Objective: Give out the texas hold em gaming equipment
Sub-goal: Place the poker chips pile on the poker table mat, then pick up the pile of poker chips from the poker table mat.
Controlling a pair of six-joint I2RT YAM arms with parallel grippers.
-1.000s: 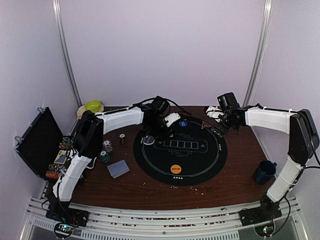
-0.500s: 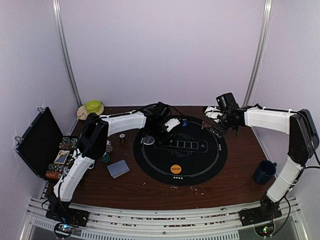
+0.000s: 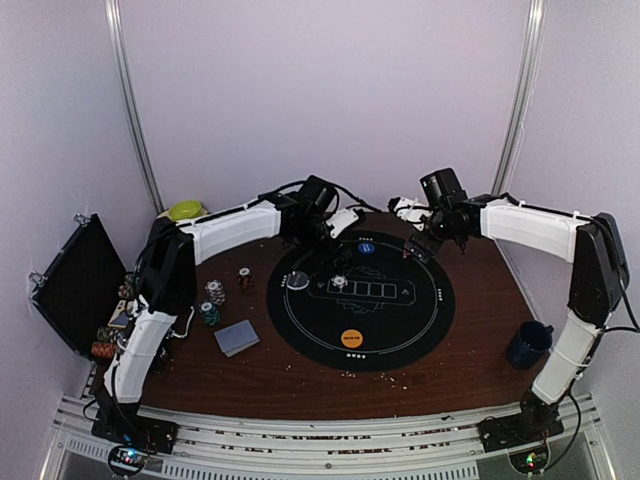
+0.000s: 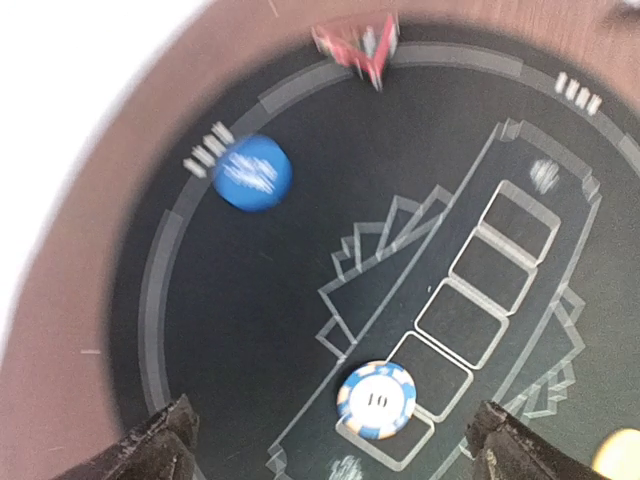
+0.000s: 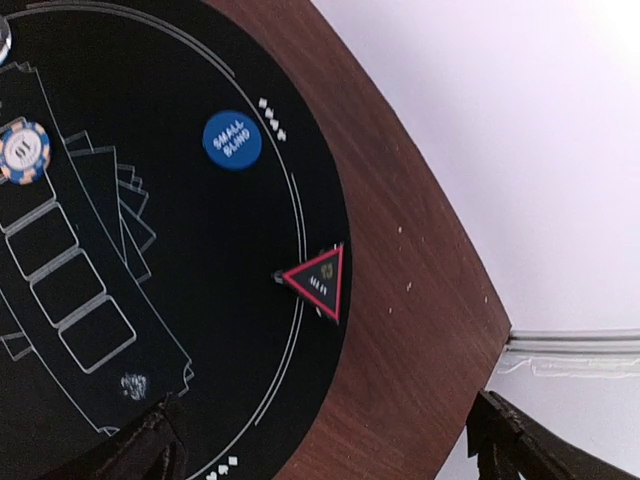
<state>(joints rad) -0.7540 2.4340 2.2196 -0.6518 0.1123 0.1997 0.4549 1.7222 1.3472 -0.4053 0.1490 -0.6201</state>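
Blue-white chip [image 4: 376,400] on mat [image 4: 240,330], seemingly free, between spread left jaws

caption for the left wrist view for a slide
Open left gripper hovers over a striped 10 chip on the black poker mat, with blue button disc and red triangle marker beyond.

Blue disc [image 5: 232,140]: white caps "SMALL BLIND" on two lines, clear in rt wrist view. In lt wrist view its lettering is blurred, unreadable.
Striped chip [image 4: 376,400] on mat [image 4: 250,300]: "10" in dark digits on white centre, lt wrist view. In rt wrist view the centre mark reads "10" upside down.
Orange disc [image 3: 351,338]: dark print, too small to read in top view.
Red-edged triangle marker [image 5: 318,280]: small pale emblem + ticks, txt not legible.
Mat: white box outlines and small emblems, no words legible.
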